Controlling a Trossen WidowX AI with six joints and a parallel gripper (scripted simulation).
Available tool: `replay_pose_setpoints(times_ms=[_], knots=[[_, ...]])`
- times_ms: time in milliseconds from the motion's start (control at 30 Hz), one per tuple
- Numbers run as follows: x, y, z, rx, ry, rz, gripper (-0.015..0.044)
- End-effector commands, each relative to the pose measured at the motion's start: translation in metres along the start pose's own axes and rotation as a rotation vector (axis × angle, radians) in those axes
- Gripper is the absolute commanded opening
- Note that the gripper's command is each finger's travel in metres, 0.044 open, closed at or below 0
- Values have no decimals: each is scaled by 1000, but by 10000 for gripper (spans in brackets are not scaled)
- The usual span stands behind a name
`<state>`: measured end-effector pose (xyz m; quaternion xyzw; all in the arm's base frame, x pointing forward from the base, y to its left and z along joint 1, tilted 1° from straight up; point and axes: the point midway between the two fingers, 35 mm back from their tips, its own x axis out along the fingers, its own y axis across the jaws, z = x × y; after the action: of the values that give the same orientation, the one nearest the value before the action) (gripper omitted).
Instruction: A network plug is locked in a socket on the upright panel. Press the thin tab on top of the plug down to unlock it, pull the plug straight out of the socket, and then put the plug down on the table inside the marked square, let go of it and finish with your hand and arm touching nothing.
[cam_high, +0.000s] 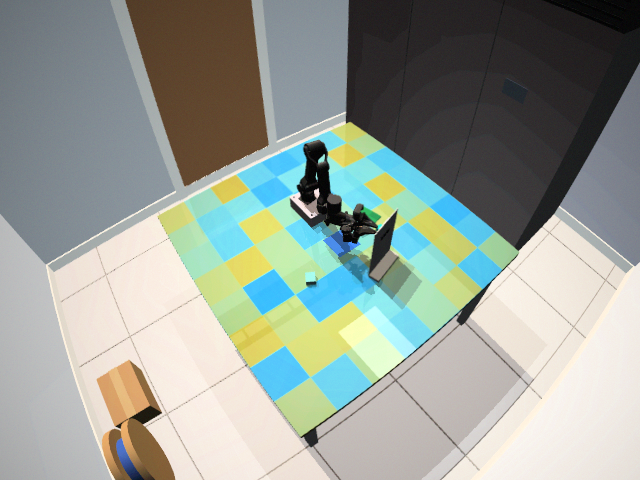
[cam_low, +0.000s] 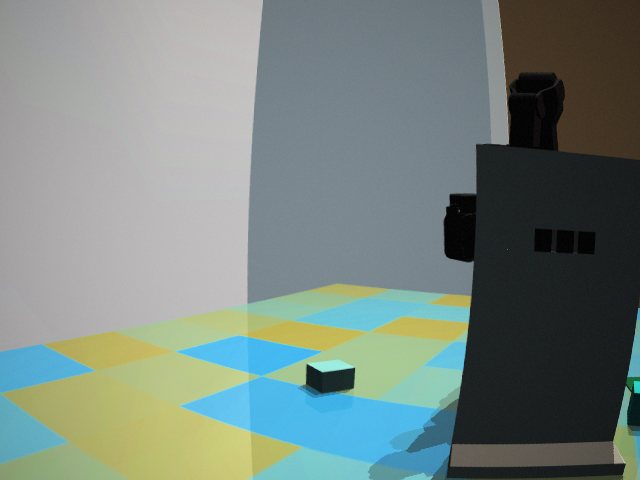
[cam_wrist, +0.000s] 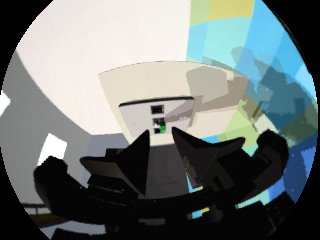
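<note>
The upright panel (cam_high: 382, 250) (cam_low: 542, 335) (cam_wrist: 112, 82) stands on a foot; its light front, with a pale socket plate (cam_wrist: 132, 116), shows in the wrist view. A small green plug (cam_wrist: 162, 128) sits at the plate's lower sockets; its tab is too small to make out. My gripper (cam_high: 376, 228) (cam_wrist: 160, 131) is partly open and empty, pointing at the panel close in front of it. Whether a fingertip touches anything is unclear. A dark blue square (cam_high: 338, 243) and a green patch (cam_high: 370, 214) lie on the table; which is the marked one is unclear.
A teal block (cam_high: 310, 277) (cam_low: 330, 376) lies on the patchwork table (cam_high: 330, 382) (cam_low: 129, 428), to one side of the panel. Another teal block (cam_low: 636, 405) shows at the right edge of the exterior view. The arm's base (cam_high: 307, 207) stands behind the gripper.
</note>
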<state>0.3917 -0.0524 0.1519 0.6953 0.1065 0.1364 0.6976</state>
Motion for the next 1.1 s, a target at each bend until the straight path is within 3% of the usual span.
replay_pose_setpoints(times_ms=[0,233,333,700,1067], knots=[[8,-2,3,2,-5,-3,156],[15,-2,4,2,-5,-2,156],[15,-2,4,2,-5,-2,77],[15,-2,4,2,-5,-2,4],[12,-2,3,2,-5,-3,0]])
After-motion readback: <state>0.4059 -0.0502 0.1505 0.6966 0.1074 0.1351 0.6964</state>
